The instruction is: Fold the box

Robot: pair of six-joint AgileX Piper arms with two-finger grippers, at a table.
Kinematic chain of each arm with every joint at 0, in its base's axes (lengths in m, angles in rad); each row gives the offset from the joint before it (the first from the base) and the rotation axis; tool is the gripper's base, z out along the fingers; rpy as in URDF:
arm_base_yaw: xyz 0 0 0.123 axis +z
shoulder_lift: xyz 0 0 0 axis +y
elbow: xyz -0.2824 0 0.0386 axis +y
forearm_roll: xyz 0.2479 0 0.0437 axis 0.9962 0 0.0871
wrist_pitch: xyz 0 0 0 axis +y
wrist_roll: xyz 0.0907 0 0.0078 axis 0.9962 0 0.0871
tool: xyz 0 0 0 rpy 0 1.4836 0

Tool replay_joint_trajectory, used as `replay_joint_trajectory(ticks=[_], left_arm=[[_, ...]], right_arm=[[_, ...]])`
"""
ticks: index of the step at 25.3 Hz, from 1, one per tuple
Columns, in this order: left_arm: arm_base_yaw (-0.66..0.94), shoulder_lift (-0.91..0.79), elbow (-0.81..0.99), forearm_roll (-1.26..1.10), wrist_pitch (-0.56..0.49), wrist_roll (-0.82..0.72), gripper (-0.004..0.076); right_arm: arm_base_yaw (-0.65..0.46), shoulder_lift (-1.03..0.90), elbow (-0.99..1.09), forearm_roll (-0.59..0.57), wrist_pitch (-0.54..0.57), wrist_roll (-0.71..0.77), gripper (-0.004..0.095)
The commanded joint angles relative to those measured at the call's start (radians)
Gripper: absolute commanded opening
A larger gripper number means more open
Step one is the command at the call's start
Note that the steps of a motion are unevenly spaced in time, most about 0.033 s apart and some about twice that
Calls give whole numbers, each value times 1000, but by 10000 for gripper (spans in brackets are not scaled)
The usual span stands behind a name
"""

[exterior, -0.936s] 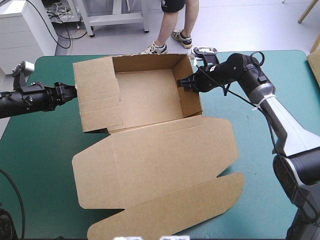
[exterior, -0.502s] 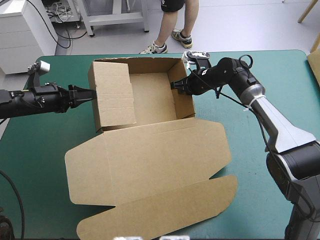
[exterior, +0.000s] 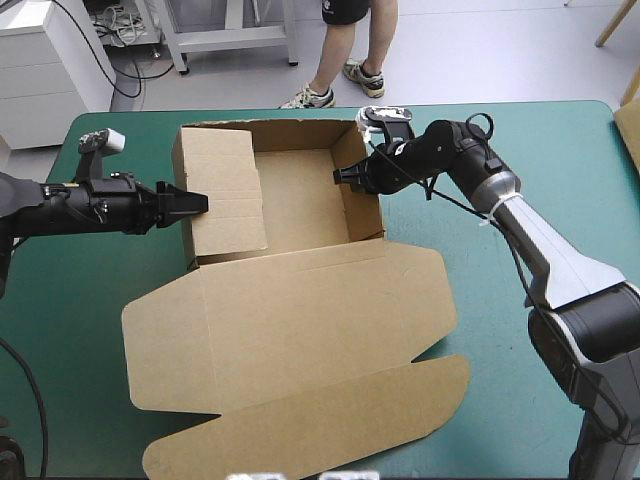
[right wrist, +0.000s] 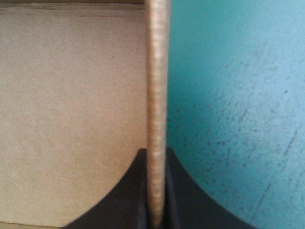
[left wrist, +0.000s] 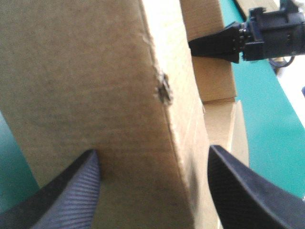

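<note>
The brown box [exterior: 300, 200] stands as an open tray at the table's far middle. Its lid [exterior: 320, 310] lies flat toward the near edge, ending in a long front flap [exterior: 330, 420]. My left gripper [exterior: 197, 203] is at the box's left wall [exterior: 225, 195]. In the left wrist view this gripper [left wrist: 152, 155] is open, its fingers [left wrist: 81, 176] astride the thick folded wall [left wrist: 95, 81]. My right gripper [exterior: 342, 176] holds the right wall [exterior: 362, 200] from above. In its own view it [right wrist: 156, 155] is shut on the board's edge [right wrist: 157, 71]. It also shows beyond the box in the left wrist view [left wrist: 200, 45].
The box's far wall [exterior: 300, 127] runs close to the table's far edge. Bare teal-green cover [exterior: 520, 330] lies right of the lid, with more at the near left [exterior: 70, 330]. The flat lid and flap take up the near middle.
The left wall panel, splayed outward earlier, now stands up against the tray. My left gripper has advanced right onto it. My right gripper has moved left with its wall, and the lid has shifted left.
</note>
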Motion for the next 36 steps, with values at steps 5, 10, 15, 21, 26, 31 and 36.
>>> replay_joint_trajectory(ticks=[5, 10, 15, 21, 26, 31, 36], left_arm=[[-8, -26, -25, 231, 11, -215, 452], [-8, -26, -25, 414, -29, -380, 368], [-56, -26, -25, 575, -58, -466, 256], [-166, -26, -25, 759, -92, -541, 172], [-190, -26, -25, 789, -125, -616, 46], [-208, -26, -25, 823, -145, -712, -8], [-242, -25, -25, 847, -194, -739, -8]], right_arm=[[113, -60, -33, -36, -74, 68, -19], [152, -60, -33, -42, -92, 116, -19], [187, -60, -33, -126, -86, 210, -19], [236, -60, -33, -175, -86, 238, -19], [265, -60, -33, -224, -86, 271, -19], [267, -60, -33, -229, -78, 276, -19], [265, -60, -33, -244, -67, 276, -19]])
